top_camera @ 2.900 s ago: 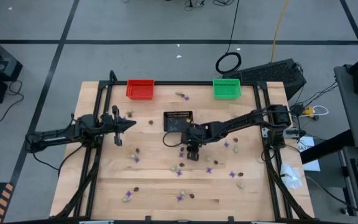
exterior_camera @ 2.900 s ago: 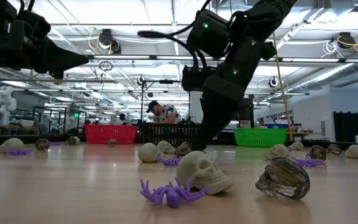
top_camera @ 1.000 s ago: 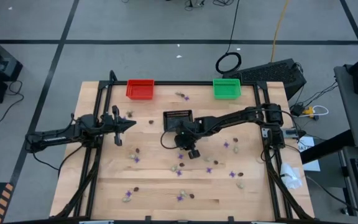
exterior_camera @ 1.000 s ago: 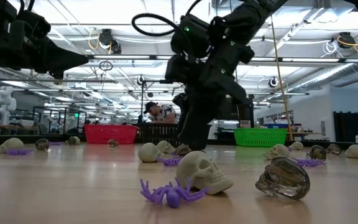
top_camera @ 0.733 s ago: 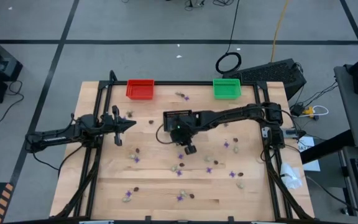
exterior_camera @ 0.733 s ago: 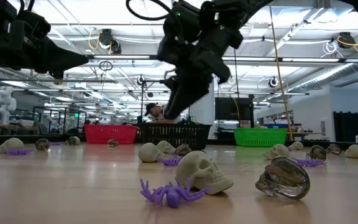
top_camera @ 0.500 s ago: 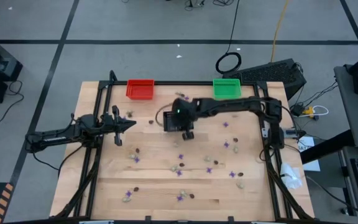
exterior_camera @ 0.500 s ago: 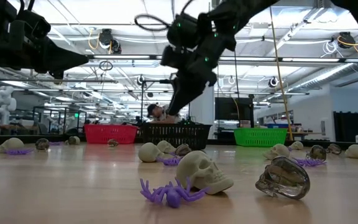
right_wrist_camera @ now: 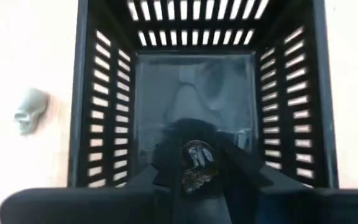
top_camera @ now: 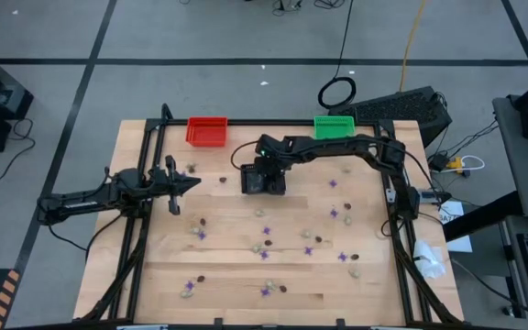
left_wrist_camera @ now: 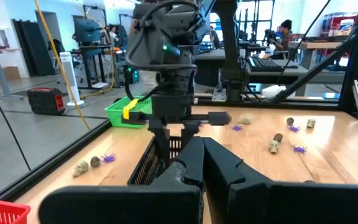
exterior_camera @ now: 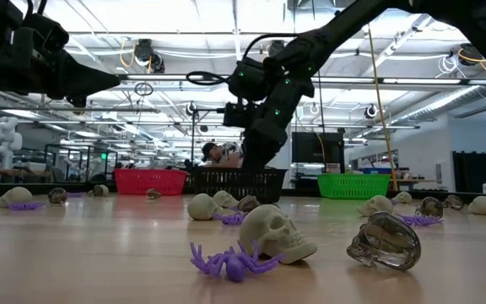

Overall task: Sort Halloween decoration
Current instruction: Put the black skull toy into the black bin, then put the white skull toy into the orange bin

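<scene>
Right gripper (right_wrist_camera: pixel 196 167) over slatted black plastic basket (right_wrist_camera: pixel 86 118), fingers pinching what looks like dark glossy skull trinket (right_wrist_camera: pixel 197 163). Left gripper (top_camera: pixel 193 184) parked left, jaws closed, empty.

floor: we see grey floor (top_camera: pixel 53 55) with black tape lines | ceiling: strip lights (exterior_camera: pixel 184 17) | furniture: wooden bench (top_camera: pixel 227 275), desks (left_wrist_camera: pixel 328 46) behind

R gripper (top_camera: pixel 269 177) hangs over black basket (top_camera: pixel 252 182), blocking entry from above. L arm parked at table's left edge (top_camera: pixel 125 137), w/ bare wood between it & basket. Front half strewn w/ skulls (exterior_camera: pixel 275 231) & spiders (exterior_camera: pixel 229 260); gaps between look passable, probably.
</scene>
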Controlling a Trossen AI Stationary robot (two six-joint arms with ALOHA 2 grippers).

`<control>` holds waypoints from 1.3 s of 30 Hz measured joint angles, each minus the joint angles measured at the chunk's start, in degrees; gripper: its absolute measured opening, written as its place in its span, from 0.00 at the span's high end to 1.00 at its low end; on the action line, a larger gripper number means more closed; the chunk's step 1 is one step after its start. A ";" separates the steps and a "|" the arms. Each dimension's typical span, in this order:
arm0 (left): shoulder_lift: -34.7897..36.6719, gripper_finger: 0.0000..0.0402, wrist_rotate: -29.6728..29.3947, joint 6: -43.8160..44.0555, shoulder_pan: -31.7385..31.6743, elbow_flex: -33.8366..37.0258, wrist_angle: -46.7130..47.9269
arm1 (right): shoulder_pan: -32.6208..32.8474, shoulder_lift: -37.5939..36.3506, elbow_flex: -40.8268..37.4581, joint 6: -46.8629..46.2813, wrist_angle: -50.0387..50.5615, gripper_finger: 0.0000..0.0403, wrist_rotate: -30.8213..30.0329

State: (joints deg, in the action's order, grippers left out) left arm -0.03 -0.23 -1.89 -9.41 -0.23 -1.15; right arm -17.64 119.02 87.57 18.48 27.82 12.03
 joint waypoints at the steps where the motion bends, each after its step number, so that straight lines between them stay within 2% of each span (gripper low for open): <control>1: 0.00 0.99 -0.01 0.00 0.00 0.00 0.00 | -0.09 0.00 0.00 -0.83 -0.06 0.80 -0.12; 9: 0.00 0.99 0.00 0.00 0.00 0.00 -0.02 | -0.29 -0.02 0.00 -2.64 0.41 0.63 -1.85; 13: 0.00 0.99 0.00 0.00 0.00 -0.02 -0.02 | -0.28 -0.96 -0.02 -0.98 0.45 0.61 -3.33; 16: 0.00 0.99 0.00 0.00 0.00 -0.01 -0.07 | -0.29 -2.62 -0.02 -0.04 0.41 0.67 -4.89; 21: 0.00 0.99 -0.02 0.00 0.00 -0.02 -3.70 | -0.30 -7.64 -3.15 2.28 -4.13 0.92 -4.67; 23: 0.00 0.99 -0.02 0.02 0.00 0.00 -5.53 | -0.36 -10.57 -6.61 2.60 -8.94 0.98 -4.55; 27: -0.28 0.99 -2.37 -0.17 -0.23 -0.06 -9.13 | -0.40 -16.89 -15.55 0.27 -19.51 0.98 -4.70; 31: -2.10 0.99 -3.79 0.31 -1.56 -1.13 -6.88 | -0.42 -23.22 -25.61 -2.38 -32.80 0.99 -4.99; 35: -6.65 0.99 -3.37 2.87 -3.06 -3.86 -5.13 | -1.01 -28.92 -34.45 -4.19 -42.33 1.00 -6.29; 39: -13.77 0.99 -3.01 4.54 -4.73 -7.70 -2.21 | -2.53 -33.56 -40.42 -4.35 -46.31 1.00 -6.31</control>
State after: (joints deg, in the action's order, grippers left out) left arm -13.81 -3.24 2.65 -14.14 -7.93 -3.36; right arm -20.17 85.46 47.15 14.13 -18.49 5.72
